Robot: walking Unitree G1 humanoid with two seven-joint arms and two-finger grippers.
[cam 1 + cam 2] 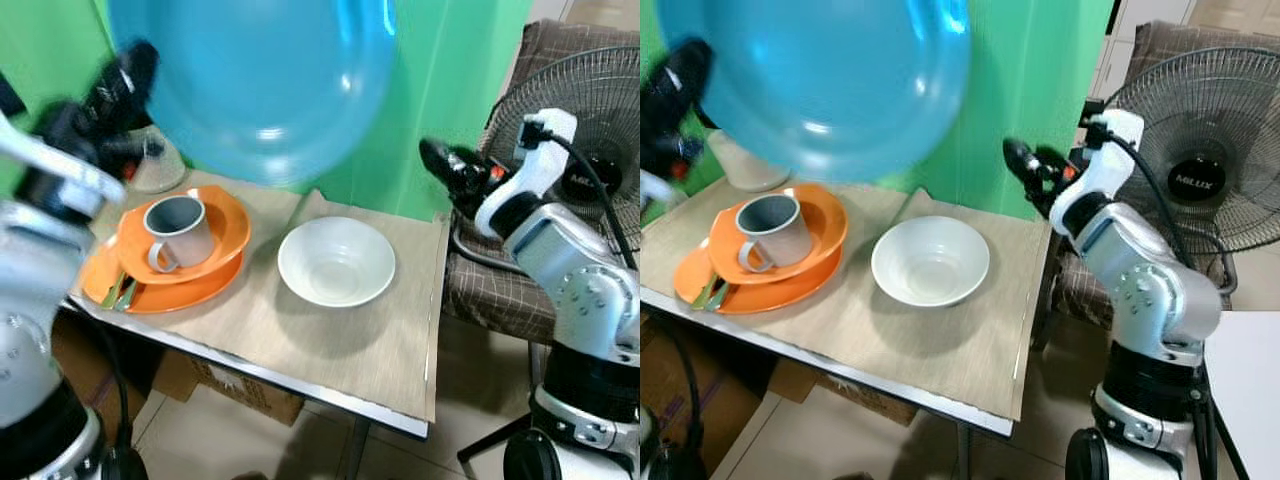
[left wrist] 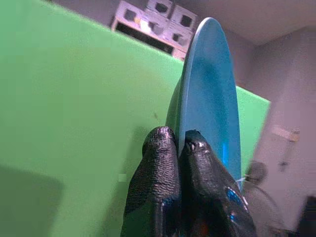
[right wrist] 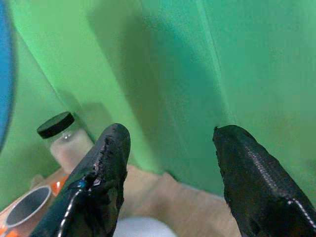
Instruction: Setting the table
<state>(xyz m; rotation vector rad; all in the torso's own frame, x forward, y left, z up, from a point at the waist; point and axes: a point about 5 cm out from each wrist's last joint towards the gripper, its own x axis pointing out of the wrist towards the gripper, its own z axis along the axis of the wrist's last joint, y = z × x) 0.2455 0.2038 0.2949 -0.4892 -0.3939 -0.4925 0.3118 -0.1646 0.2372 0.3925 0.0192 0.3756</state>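
A wood-grain surface (image 1: 330, 340) stands before a green wall (image 1: 450, 90), a fan (image 1: 590, 130) beside it. The left end effector (image 2: 180, 143) pinches a blue plate (image 1: 255, 75) aloft; the right end effector (image 3: 168, 148) hovers agape, empty.

Your backdrop: a green screen corner with a small table.

You're looking at a green backdrop (image 1: 450, 90) hanging behind a wood-topped table (image 1: 330, 340) with a metal edge. To your right stands a black fan (image 1: 1200, 150) in front of a brown checked armchair (image 1: 490, 290). Cardboard boxes (image 1: 230, 385) sit under the table on a pale tiled floor (image 1: 800, 450) (lighting is soft and even).
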